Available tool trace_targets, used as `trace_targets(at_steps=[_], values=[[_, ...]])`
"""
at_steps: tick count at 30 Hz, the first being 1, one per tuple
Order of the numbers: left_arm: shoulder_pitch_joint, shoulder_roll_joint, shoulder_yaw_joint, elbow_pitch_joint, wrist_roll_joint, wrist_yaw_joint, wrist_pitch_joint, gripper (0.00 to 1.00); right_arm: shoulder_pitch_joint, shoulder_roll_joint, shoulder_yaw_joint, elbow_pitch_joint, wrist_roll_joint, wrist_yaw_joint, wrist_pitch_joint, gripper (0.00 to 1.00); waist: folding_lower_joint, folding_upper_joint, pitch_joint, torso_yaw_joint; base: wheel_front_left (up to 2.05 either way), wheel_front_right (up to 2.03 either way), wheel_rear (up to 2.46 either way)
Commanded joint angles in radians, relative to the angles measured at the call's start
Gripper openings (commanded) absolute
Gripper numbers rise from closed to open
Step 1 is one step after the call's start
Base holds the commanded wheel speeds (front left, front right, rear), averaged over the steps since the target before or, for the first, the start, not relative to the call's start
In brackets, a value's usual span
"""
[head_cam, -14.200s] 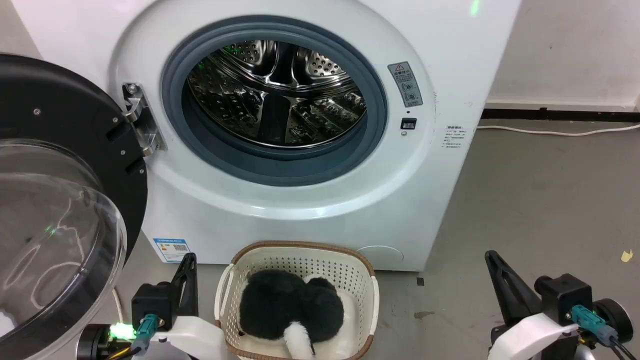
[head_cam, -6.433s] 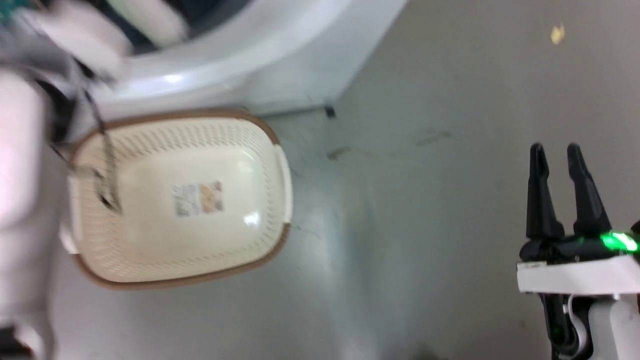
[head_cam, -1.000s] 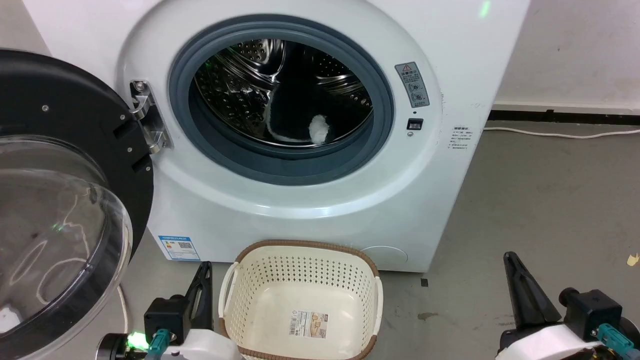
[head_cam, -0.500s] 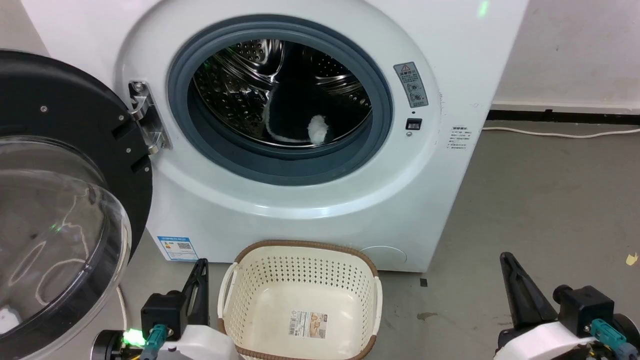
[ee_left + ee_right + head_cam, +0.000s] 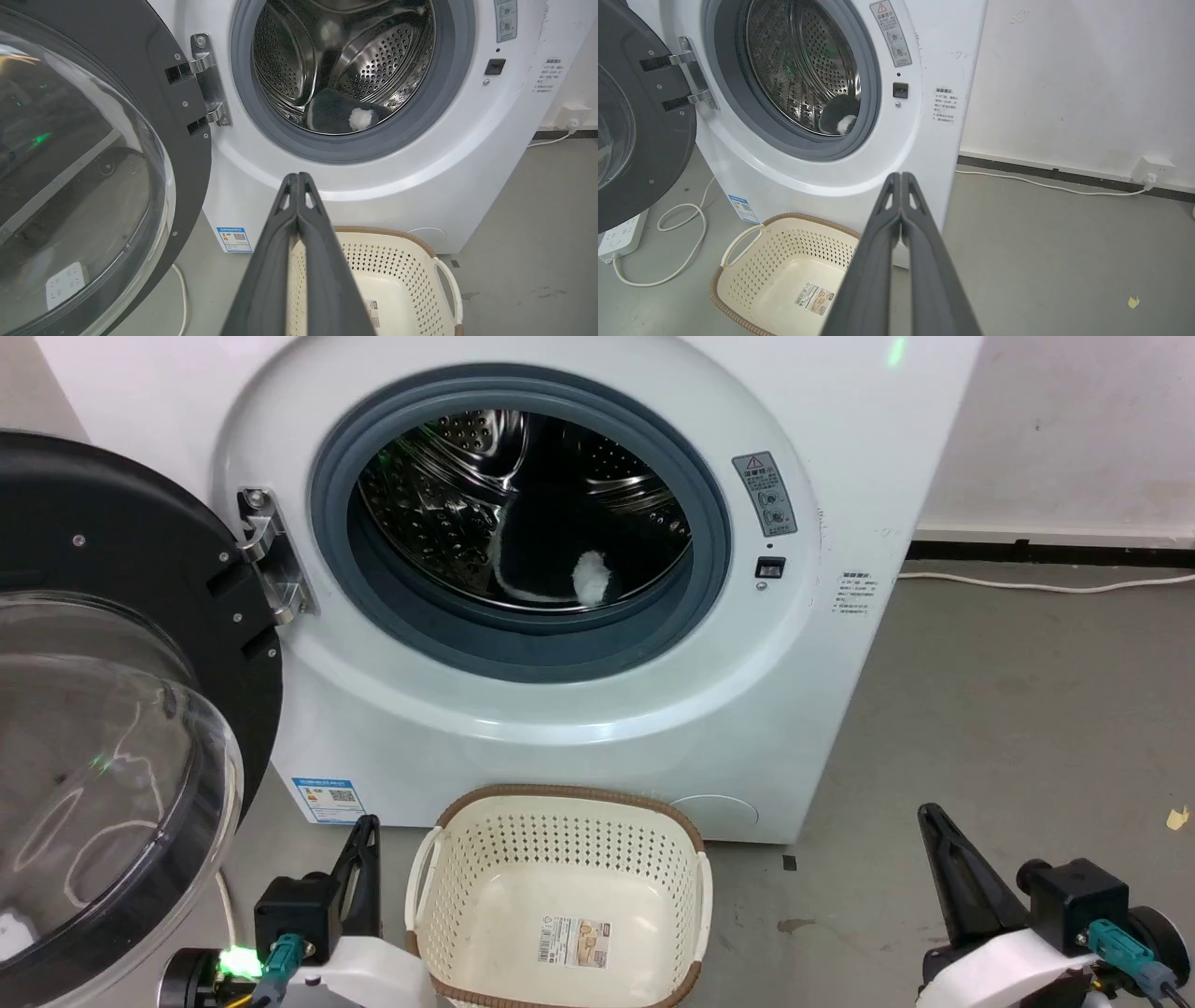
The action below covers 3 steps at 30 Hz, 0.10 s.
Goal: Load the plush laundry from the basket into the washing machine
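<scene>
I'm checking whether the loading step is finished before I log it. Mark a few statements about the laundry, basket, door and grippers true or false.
1. The plush laundry lies in the drum of the washing machine. True.
2. The basket holds a plush item. False: the basket holds just a label on its floor.
3. The door is closed. False: the door stands swung open at the left.
4. The left gripper is shut on nothing. True.
5. The right gripper grips the basket's rim. False: it is shut on nothing, apart from the basket.
</scene>
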Motion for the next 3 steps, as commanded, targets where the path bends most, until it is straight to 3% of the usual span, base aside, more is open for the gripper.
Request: trace_targets(at_steps=[1, 3], values=[[-0.014, -0.001, 0.004, -0.009, 0.013, -0.004, 0.005, 0.00, -0.015, 0.000, 0.001, 0.002, -0.011, -0.001, 0.006, 0.00, 0.0000, 0.0000, 0.000, 0.000, 0.00, 0.00, 0.00], [-0.015, -0.001, 0.006, -0.011, 0.015, -0.005, 0.009, 0.00, -0.017, 0.000, 0.001, 0.002, -0.015, -0.001, 0.010, 0.00, 0.0000, 0.0000, 0.000, -0.001, 0.00, 0.00, 0.00]])
